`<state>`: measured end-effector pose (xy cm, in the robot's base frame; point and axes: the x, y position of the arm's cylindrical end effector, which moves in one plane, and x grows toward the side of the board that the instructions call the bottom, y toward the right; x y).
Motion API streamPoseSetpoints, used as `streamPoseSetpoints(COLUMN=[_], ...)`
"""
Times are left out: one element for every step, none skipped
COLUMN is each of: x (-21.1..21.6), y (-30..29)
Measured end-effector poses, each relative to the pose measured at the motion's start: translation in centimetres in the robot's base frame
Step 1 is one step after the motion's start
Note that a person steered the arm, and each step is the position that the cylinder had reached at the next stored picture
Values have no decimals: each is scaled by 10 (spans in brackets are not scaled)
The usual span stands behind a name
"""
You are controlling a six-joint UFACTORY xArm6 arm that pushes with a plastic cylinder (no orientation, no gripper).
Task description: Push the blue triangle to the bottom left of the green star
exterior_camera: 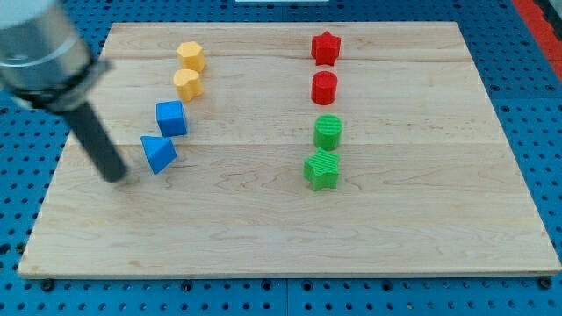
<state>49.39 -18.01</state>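
No gripper is fitted. The blue triangle (159,154) lies just right of my tip (115,176), well apart from the green star (321,170); the push remains undone.

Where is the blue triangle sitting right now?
The blue triangle sits on the board's left side in the camera view, just below the blue cube, with my tip close on its left and the green star far right.

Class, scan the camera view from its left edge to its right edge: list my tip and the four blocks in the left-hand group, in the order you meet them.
My tip → blue triangle → blue cube → yellow blocks, whose left-right places overlap, so I leave them unordered.
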Motion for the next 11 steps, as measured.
streamPoseSetpoints(x=[18, 24, 0, -39, -23, -20, -54, -47, -3, 35, 45], y=[61, 79, -23, -38, 73, 115, 87, 132, 152, 159, 181])
